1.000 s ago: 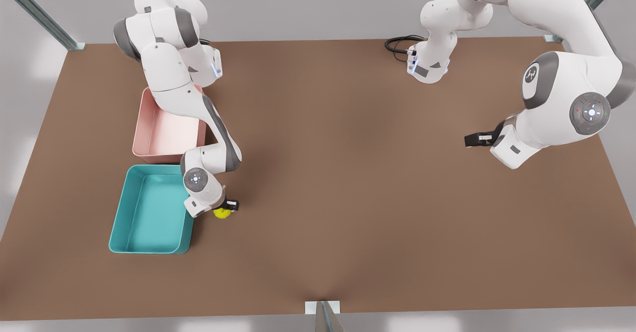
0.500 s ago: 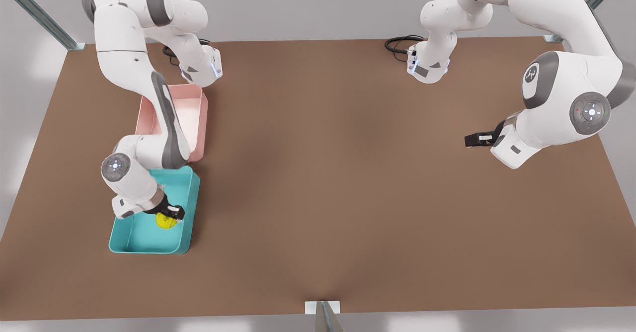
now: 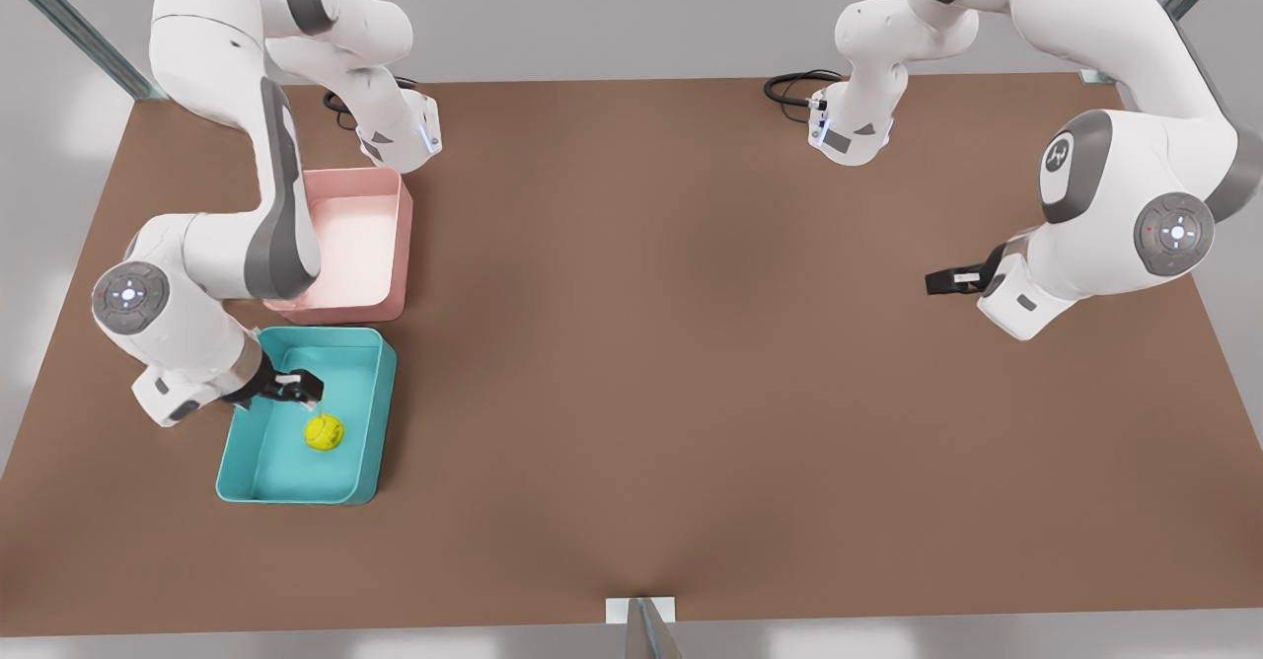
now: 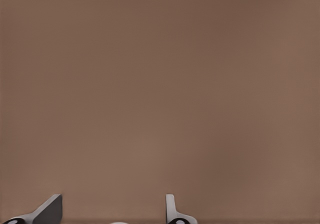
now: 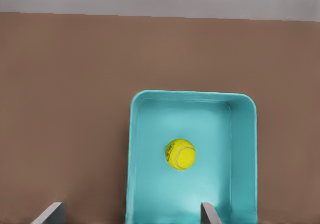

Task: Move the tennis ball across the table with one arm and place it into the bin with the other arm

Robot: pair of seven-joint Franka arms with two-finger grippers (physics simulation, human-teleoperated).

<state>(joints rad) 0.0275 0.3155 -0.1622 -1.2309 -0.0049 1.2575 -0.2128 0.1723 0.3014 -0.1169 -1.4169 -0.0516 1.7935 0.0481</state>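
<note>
Front view shows two white arms, two trays and one ball on a single brown tabletop (image 3: 671,363). The tennis ball (image 3: 324,432) is small and yellow-green with a pale curved seam, and it lies inside the teal bin (image 3: 387,402), away from every wall and touching no finger. That bin is rectangular with rounded corners and low walls; a pink tray (image 3: 400,245) sits just beside it, toward the arm bases. The right pincer (image 3: 301,388) hangs over the bin near the ball, its dark fingers spread wide with nothing between them; the right wrist view looks down on the ball (image 5: 180,154) resting on the bin's floor (image 5: 150,174), with two fingertips (image 5: 50,214) far apart at the frame's edge. The left pincer (image 3: 945,278) waits over bare tabletop at the front view's right, well apart from the trays; in the left wrist view its fingertips (image 4: 50,210) stand apart, empty, above plain brown surface (image 4: 160,83).
</note>
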